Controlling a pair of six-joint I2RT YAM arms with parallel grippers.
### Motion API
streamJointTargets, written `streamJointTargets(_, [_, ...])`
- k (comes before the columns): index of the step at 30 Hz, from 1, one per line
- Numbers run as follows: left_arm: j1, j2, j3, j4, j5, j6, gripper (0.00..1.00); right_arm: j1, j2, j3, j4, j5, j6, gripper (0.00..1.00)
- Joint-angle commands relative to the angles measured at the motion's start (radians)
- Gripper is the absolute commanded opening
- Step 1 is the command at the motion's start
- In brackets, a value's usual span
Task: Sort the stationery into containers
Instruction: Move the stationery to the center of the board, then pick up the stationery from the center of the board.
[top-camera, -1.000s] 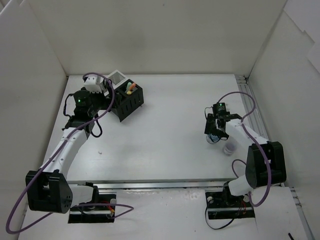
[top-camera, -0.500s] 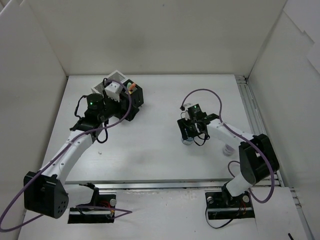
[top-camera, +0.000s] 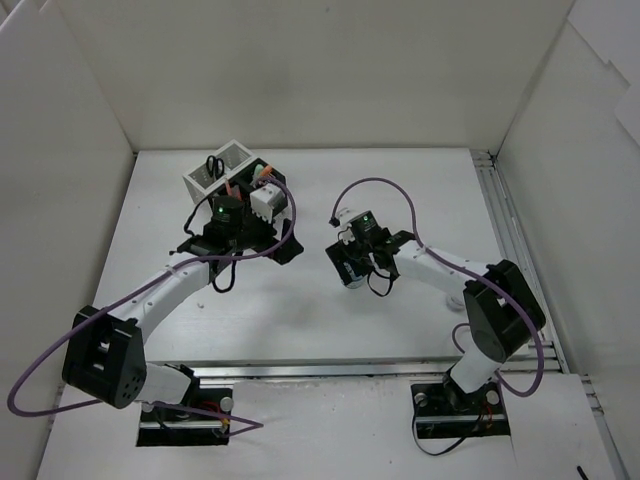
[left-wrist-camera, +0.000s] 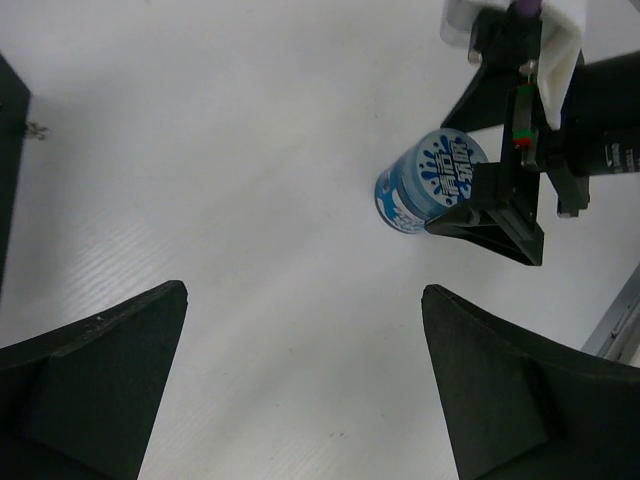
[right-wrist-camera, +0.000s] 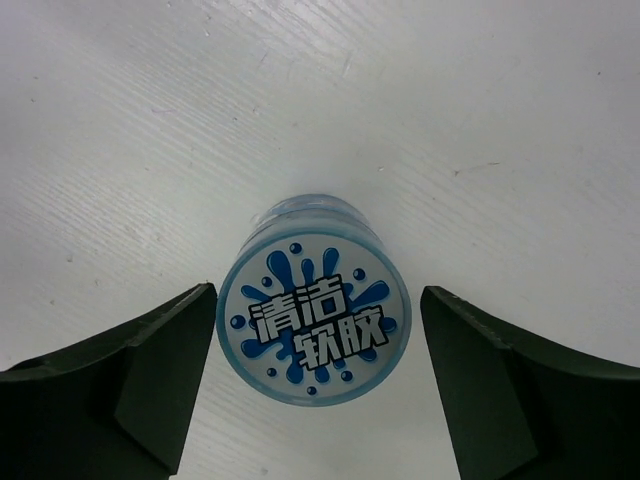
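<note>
Stationery (top-camera: 213, 166) sits in the far-left containers (top-camera: 228, 158) as my right claw (right-wrist-camera: 316, 300), having hauled a blue-lidded tub (right-wrist-camera: 312, 330) to the middle of the bench (top-camera: 420, 190), spreads off it and my wide-open left claw (left-wrist-camera: 305, 295) swings over, seemingly to take it.

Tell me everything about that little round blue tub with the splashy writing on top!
The tub is a small round jar, see-through blue plastic by the look, with a flat lid showing dark blue splashes and white Chinese letters. It stands upright, lid on, on the white table, near its middle. The right tool straddles it with jaws open: one finger is very close, perhaps touching, the other clearly apart. Nothing else touches it.
</note>
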Motion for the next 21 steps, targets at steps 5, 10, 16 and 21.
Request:
streamJointTargets(5, [-0.106, 0.049, 0.103, -0.041, 0.032, 0.096, 1.0, -0.005, -0.217, -0.061, 0.038, 0.06, 0.029, 0.98])
streamJointTargets(10, [-0.202, 0.123, 0.186, -0.107, 0.022, 0.198, 1.0, -0.084, -0.477, -0.195, 0.023, 0.107, 0.17, 0.98])
streamJointTargets(16, [-0.325, 0.279, 0.319, -0.183, -0.037, 0.271, 0.99, -0.244, -0.719, -0.299, -0.103, 0.429, 0.406, 0.98])
streamJointTargets(21, [-0.409, 0.479, 0.514, -0.317, -0.185, 0.271, 1.0, -0.366, -0.771, -0.31, -0.215, 0.462, 0.483, 0.98])
